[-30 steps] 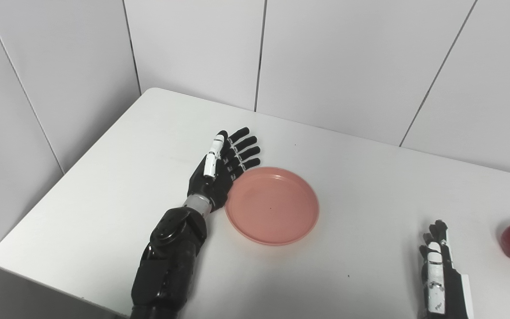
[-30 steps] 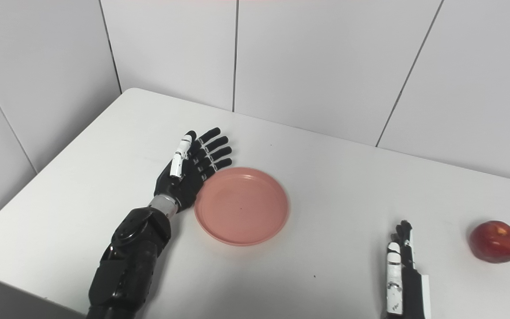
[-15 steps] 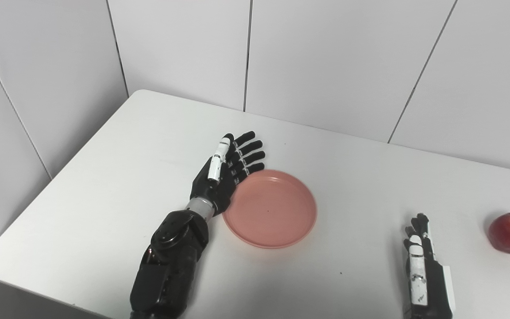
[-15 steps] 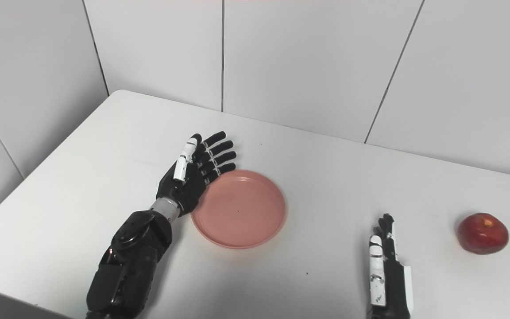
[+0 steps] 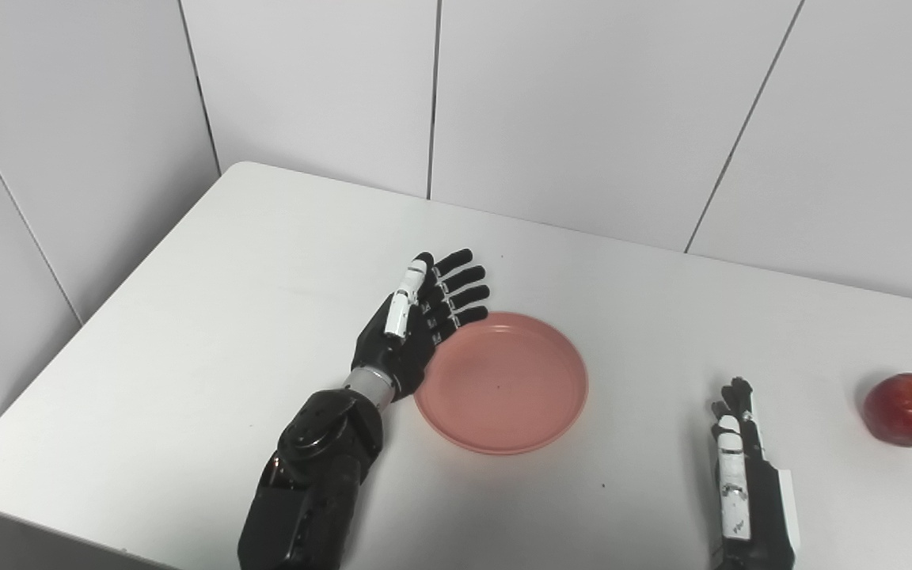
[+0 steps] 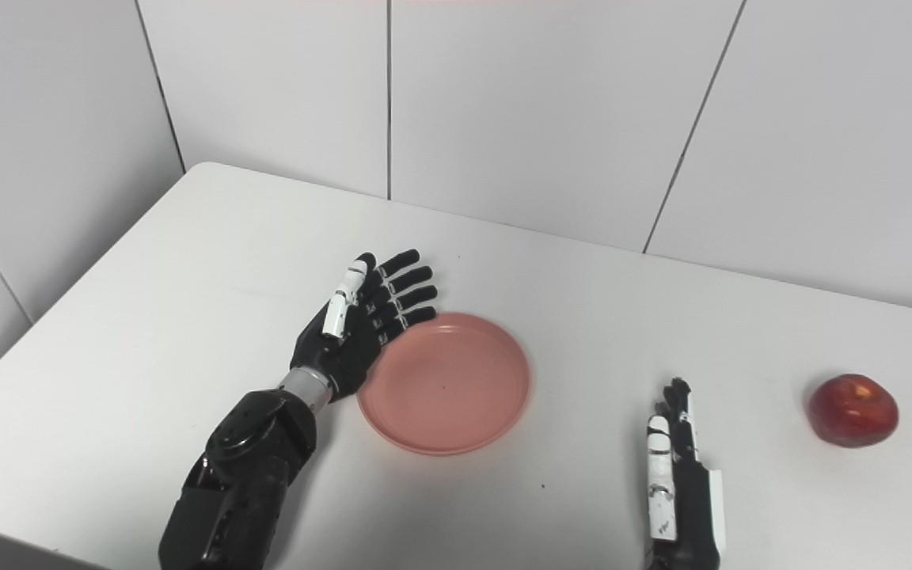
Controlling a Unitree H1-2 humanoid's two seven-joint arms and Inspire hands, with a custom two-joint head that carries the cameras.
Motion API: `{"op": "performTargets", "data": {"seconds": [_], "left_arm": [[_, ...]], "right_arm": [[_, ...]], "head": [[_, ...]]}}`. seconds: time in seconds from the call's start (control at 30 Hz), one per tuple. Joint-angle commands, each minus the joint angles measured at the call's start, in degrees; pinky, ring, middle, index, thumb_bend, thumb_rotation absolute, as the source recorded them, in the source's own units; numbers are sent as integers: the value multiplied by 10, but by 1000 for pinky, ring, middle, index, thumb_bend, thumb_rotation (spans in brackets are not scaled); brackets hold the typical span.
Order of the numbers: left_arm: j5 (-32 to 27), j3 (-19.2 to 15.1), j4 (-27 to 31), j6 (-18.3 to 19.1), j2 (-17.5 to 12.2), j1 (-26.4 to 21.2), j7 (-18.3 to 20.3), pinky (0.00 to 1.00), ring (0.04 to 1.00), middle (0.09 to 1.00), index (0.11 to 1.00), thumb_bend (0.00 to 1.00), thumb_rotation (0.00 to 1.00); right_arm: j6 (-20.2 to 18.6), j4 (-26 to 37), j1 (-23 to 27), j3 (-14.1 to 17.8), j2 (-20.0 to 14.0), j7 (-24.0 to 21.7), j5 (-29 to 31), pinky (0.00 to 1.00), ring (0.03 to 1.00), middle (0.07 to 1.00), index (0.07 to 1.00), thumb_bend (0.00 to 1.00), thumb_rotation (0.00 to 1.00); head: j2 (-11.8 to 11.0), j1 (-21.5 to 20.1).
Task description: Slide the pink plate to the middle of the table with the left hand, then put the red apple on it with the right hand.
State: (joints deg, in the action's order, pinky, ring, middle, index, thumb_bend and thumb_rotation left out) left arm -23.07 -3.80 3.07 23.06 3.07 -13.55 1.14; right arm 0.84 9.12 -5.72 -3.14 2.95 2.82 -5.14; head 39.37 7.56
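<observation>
The pink plate [image 5: 501, 381] lies flat and empty on the white table, a little left of its middle. My left hand [image 5: 416, 321] is open, palm facing right, its edge on the table and its fingers against the plate's left rim. The red apple [image 5: 910, 409] sits at the far right, apart from both hands. My right hand [image 5: 741, 467] is open and empty near the front edge, fingers straight and pointing away, left of the apple. The plate [image 6: 446, 381], apple [image 6: 853, 410] and both hands [image 6: 367, 321] [image 6: 678, 467] also show in the right eye view.
The white table [image 5: 210, 317] has its rounded left corners in view and runs up to grey wall panels [image 5: 583, 103] at the back. Bare tabletop lies between the plate and the apple.
The camera has turned right, shifting the whole picture. Against the table, my left hand and the plate have moved a little to the right. The right hand and apple keep their places.
</observation>
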Motion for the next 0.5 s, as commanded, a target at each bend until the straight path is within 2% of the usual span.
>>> {"op": "performTargets", "data": {"seconds": [0.0,0.47], "left_arm": [[3,7,17,8,6,-11,4,756,785,799,783,343,1000],[1,25,28,11,6,-9,13,762,789,799,783,345,1000]], "right_arm": [[-5,10,-10,-4,13,3,1,1000,968,977,980,218,1000],[-2,8,-10,-10,18,13,-11,998,960,971,975,232,1000]], "head": [[1,-1],[6,-19]]}}
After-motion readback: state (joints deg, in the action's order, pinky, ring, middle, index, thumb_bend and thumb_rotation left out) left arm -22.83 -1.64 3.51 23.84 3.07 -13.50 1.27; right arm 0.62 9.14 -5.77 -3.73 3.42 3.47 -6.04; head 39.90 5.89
